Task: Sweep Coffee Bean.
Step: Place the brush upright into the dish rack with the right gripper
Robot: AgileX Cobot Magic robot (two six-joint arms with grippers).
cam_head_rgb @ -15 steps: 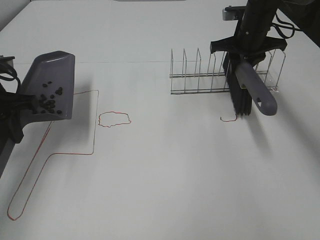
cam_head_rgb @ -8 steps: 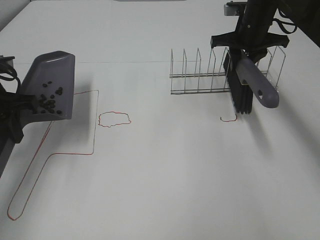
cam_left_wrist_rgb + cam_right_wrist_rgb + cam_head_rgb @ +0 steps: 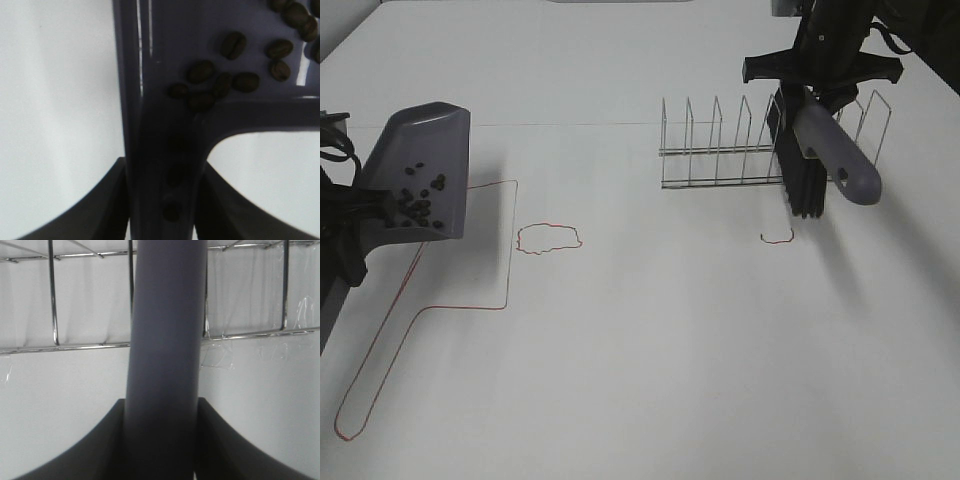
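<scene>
At the left edge of the overhead frame, the coffee beans [image 3: 418, 200] lie clustered in the grey dustpan [image 3: 432, 135], whose handle the left gripper [image 3: 162, 200] clamps. Upper right, the right gripper [image 3: 161, 440] is clamped on the brush [image 3: 840, 160], bristles down, in front of the wire rack [image 3: 715, 152] on the white bench [image 3: 650, 350]

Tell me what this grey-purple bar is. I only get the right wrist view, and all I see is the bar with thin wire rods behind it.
Observer: It is the handle of a brush, clamped in the right gripper. Its black bristles hang by a wire rack.
Operator: Any coffee beans near it?
Observer: I see none there. The coffee beans lie in a dustpan at the far left.
Operator: Who holds that?
Observer: The left gripper, shut on its handle.
</scene>
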